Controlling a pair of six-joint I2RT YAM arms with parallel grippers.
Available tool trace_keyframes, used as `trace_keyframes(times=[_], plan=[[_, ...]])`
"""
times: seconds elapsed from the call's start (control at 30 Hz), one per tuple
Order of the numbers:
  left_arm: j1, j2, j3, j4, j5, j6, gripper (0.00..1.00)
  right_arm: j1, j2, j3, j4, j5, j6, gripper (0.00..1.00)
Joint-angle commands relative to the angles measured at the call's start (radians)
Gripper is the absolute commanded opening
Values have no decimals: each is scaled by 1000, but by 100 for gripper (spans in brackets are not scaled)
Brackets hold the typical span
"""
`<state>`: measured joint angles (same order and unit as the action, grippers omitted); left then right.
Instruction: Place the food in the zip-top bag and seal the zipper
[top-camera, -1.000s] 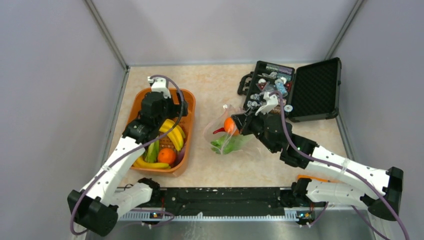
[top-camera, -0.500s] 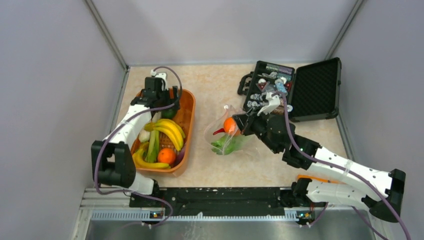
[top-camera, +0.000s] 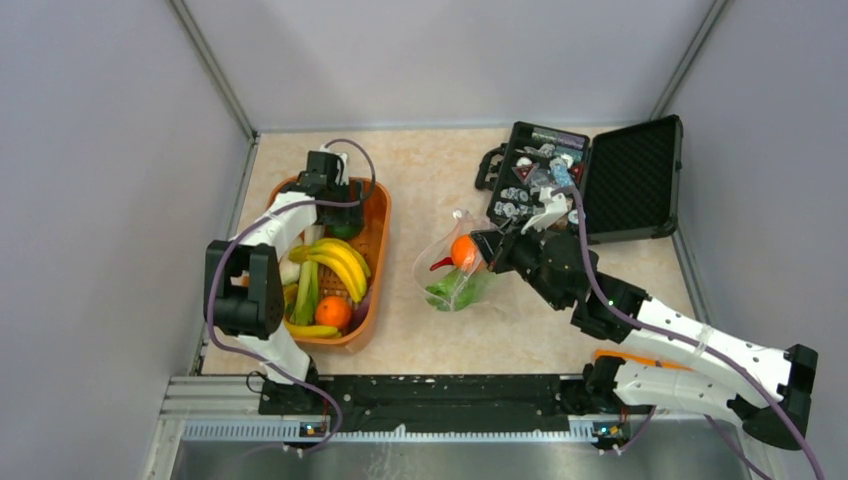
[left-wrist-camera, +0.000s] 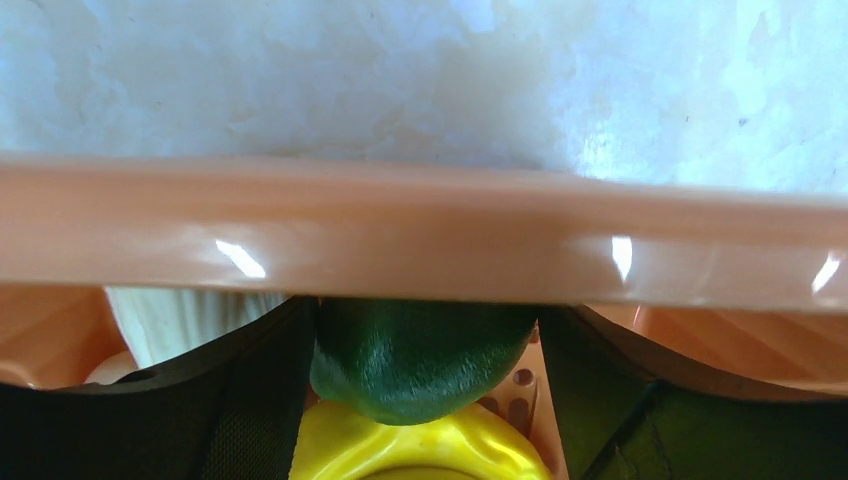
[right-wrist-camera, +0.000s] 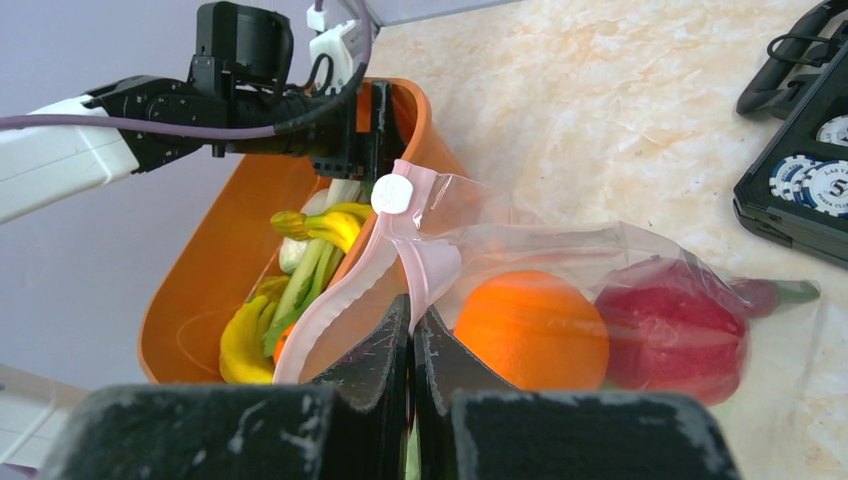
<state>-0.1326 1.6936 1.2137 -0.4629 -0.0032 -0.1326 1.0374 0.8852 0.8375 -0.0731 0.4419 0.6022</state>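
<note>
Green piece (left-wrist-camera: 420, 375) now between the left tool's (left-wrist-camera: 425, 325) spread fingers (left-wrist-camera: 250, 410) — right tool (right-wrist-camera: 411, 312) stays clenched on zip-top bag (right-wrist-camera: 520, 240).

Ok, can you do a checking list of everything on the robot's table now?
Surface: beige marbled table.
Job's things: zip-top bag holds an orange, a red piece and a pale green piece; bananas and another orange wait in the orange tub.
Clutter: open black case with chips.
Hands: left hand straddles a dark green piece, grip unclear; right hand shut on the bag's mouth.
Cables: purple cable along each arm.
Surroundings: grey walls.
</note>
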Motion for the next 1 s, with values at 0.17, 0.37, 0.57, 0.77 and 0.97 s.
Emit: trace_keyframes(times=[0.17,0.37,0.57,0.77,0.97], plan=[[-5,-71,-97,0,93,-17,73,-16,0,16,57,-8,-9,0],[-5,-132,-103,-22,126,-18,84,-17,8,19,64,-19,-6,0],[-5,-140,-104,-45,152,-23,89,-16,9,21,63,-27,-3,0],[-5,-106,-97,-65,158,-13,83,-17,12,20,66,-27,-2,0],[-9,-115,-112,-54,137,-18,78,-16,13,25,61,-29,-2,0]])
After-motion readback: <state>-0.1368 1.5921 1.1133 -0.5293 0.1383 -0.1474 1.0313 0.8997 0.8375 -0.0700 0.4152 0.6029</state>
